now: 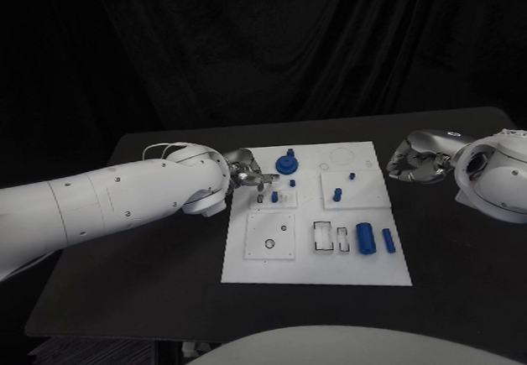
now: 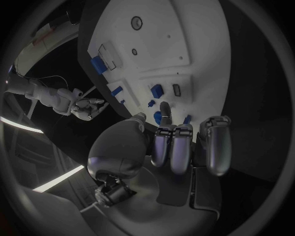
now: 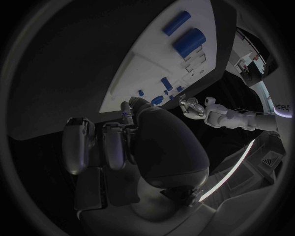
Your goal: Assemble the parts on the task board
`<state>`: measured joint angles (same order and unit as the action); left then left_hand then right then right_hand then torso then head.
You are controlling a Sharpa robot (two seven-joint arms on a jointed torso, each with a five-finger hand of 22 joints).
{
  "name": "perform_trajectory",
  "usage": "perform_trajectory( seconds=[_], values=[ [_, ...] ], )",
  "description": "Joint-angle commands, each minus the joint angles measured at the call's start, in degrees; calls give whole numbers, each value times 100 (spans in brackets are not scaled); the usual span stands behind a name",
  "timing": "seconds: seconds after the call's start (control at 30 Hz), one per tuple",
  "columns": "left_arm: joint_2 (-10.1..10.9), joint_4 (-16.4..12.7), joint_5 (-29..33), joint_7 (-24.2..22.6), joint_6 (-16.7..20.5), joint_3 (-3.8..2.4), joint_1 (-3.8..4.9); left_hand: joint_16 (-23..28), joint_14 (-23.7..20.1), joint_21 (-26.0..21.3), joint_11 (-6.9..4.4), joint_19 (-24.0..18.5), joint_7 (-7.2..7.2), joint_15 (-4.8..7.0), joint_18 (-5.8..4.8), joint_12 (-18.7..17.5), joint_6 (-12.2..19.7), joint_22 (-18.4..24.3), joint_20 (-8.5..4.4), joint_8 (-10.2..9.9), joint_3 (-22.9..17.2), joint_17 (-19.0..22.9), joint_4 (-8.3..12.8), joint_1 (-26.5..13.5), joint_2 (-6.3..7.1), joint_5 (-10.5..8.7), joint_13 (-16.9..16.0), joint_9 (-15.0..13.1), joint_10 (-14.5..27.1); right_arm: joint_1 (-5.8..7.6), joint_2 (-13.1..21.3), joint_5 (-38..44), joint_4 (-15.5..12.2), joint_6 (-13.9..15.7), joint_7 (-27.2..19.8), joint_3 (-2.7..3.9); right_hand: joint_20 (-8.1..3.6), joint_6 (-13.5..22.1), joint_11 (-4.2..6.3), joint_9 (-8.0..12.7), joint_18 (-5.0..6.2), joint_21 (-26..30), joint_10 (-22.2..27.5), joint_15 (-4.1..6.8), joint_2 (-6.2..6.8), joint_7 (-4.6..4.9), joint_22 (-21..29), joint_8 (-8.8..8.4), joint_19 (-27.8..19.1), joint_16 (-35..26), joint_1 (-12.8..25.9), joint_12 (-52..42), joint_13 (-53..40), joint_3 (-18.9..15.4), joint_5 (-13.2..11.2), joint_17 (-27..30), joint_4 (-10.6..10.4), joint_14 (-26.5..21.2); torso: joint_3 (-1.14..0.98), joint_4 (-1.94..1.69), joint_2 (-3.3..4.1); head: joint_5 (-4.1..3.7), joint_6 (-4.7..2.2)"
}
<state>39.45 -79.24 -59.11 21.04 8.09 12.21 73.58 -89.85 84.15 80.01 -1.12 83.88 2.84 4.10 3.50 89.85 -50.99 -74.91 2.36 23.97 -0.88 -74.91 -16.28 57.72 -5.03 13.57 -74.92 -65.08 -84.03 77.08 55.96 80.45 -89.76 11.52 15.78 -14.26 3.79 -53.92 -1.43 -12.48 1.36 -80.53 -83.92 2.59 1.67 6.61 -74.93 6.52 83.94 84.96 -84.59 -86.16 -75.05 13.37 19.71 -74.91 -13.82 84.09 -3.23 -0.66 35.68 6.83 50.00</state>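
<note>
You have several small blue plastic parts (image 1: 366, 237) loose on the white task board (image 1: 273, 266); assembly looks early. The left robot hand (image 1: 249, 176) and right robot hand (image 1: 415, 165) are each clenched, empty.

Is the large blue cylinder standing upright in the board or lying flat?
Lying flat: the large blue cylinder rests lengthwise on the white task board.

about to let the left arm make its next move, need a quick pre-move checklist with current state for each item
1. Left hand over the far left part of the white task board: ok.
2. Left hand holding a part: cannot tell; its fingers are curled and hide what lies between them.
3. Right hand off the board, over black table: ok.
4. Large blue cylinder part and slim blue cylinder part lying flat, unassembled: not ok.
5. Round blue knob-shaped part by the left hand, seated: cannot tell.
</note>
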Motion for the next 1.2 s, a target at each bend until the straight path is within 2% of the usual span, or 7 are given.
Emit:
perform_trajectory(
  seconds=[0.03, 0.07, 0.13, 0.23, 0.4, 0.67, 1.2],
  values=[
    [52, -55, -78, -380, 350, -16, 155, -15, 585, 61, -50, 92, -55, 53, -75, 15, -8, -919, -56, 37, 19, -1509, 45, 223, 49, 126, -1508, -71, -597, -10, 22, 9, -29, 155, 11, 3, 31, 18, -42, 5, 109, 18, -107, -48, -6, 32, -1174, -21, 152, 9, -26, 16, -962, 34, 26, -1047, -5, 443, -1, 1, 4, 4, 0],
    [75, -49, -82, -384, 273, -16, 221, -15, 585, 63, -53, 95, -57, 57, -76, 15, -1, -925, -61, 28, 4, -1509, 78, 339, 73, 213, -1508, -95, -597, -10, 26, 9, -33, 178, 0, 3, 31, 16, -42, 5, 106, 5, -114, -49, -7, 32, -1178, -20, 158, 14, -26, 12, -968, 34, 26, -1052, -6, 444, -1, 1, 5, -2, 0],
    [98, -21, -86, -304, 58, -15, 339, -15, 585, 75, -80, 101, -84, 77, -80, 15, 98, -942, -76, -68, -214, -1509, 422, 899, 158, 707, -1508, -100, -597, -10, 29, 9, -37, 206, -15, 3, 31, 16, -42, 5, 106, 5, -114, -49, -7, 32, -1178, -20, 158, 14, -26, 12, -968, 34, 26, -1052, -6, 444, -2, 2, 2, 6, 0],
    [109, 50, -90, -67, -337, -15, 468, -15, 585, 52, -42, 87, -33, 49, -79, 15, 115, -942, -59, -285, -347, -1509, 446, 1062, 252, 526, -1508, 21, -597, -10, 32, 9, -37, 220, -25, 3, 31, 16, -42, 5, 106, 5, -114, -49, -7, 32, -1178, -20, 158, 14, -26, 12, -968, 34, 26, -1052, -6, 444, -7, 5, 1, 21, 0],
    [-12, 363, -93, 144, -699, -14, 552, -15, 585, 45, -17, 83, -11, 23, -78, 15, 15, -951, -36, -418, -383, -1509, 371, 1056, 293, 234, -1508, 93, -597, -10, 19, 9, -21, 238, -42, 3, 32, 11, -44, 5, 105, 2, -121, -49, -9, 30, -1179, -18, 160, 24, -25, 6, -976, 37, 28, -1061, -6, 448, -4, -6, 7, 27, 0],
    [-345, 989, -93, 126, -896, -11, 568, -15, 585, 44, -1, 88, 2, 6, -78, 15, -176, -970, -14, -506, -262, -1509, 131, 835, 325, -141, -1508, 90, -597, -11, -4, 9, -10, 245, -70, 3, 32, 3, -48, 4, 104, -2, -123, -51, -10, 29, -1181, -15, 162, 25, -24, 5, -977, 39, 31, -1062, -6, 448, -4, -3, 7, 16, 0],
    [-798, 1705, -93, 146, -1432, -11, 400, -15, 585, 22, -24, 83, -30, 23, -73, 15, -368, -978, -27, -521, -27, -1509, -27, 575, 325, -217, -1508, 2, -597, -12, -39, 9, 6, 196, -70, 3, 33, -2, -51, 4, 106, 6, -118, -53, -11, 30, -1178, -14, 159, 20, -25, 9, -970, 43, 34, -1057, -4, 447, 24, 27, 25, 49, 0]
  ],
)
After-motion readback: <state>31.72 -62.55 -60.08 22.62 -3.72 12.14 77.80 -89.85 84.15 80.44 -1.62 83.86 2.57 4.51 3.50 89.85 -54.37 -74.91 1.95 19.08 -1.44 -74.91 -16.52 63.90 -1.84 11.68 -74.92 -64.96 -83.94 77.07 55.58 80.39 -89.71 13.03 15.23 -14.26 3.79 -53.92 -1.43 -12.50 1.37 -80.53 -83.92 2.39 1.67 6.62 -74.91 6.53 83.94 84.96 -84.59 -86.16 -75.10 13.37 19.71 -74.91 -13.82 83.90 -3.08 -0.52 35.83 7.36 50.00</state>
